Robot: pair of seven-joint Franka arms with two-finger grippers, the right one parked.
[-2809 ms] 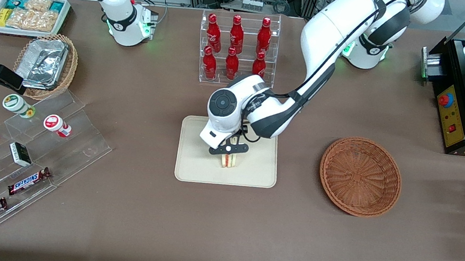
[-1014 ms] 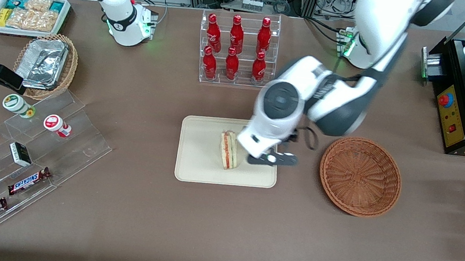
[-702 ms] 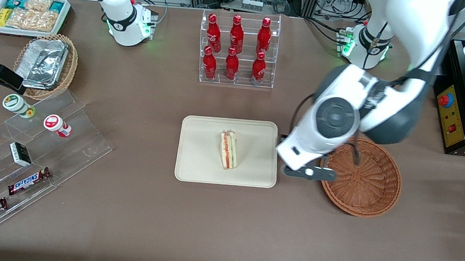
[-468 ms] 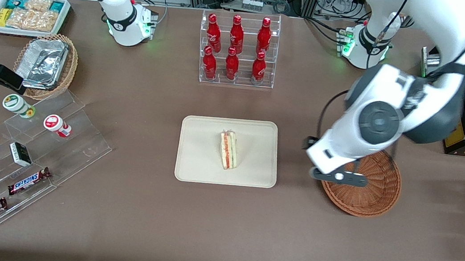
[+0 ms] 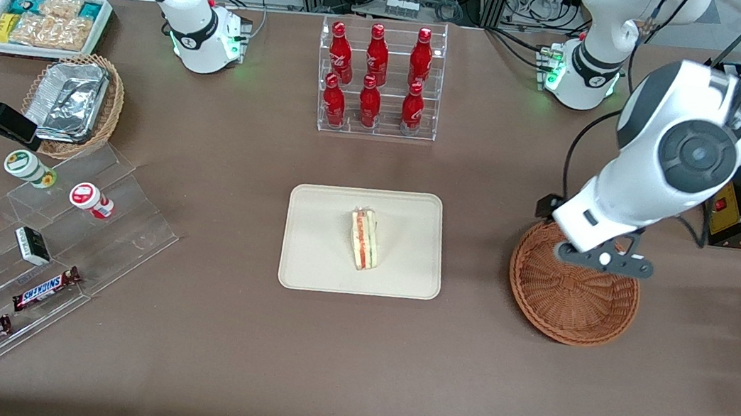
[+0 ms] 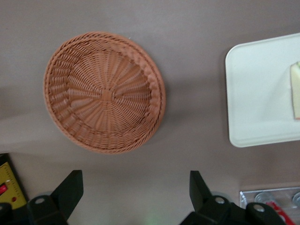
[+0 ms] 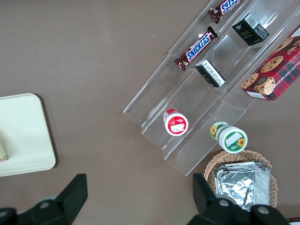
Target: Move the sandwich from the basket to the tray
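Sandwich (image 5: 364, 239) released, lying mid-tray (image 5: 317, 258), clear of the arm. Basket (image 5: 573, 292) emptied, toward the working arm's end of the bench. Pincer (image 5: 603, 260) withdrawn from tray, raised above basket's farther rim, fingers spread, holding nothing. Placement judged complete.

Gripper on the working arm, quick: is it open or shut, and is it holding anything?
Gripper: open and empty, up above the wicker basket. The sandwich lies on the tray.
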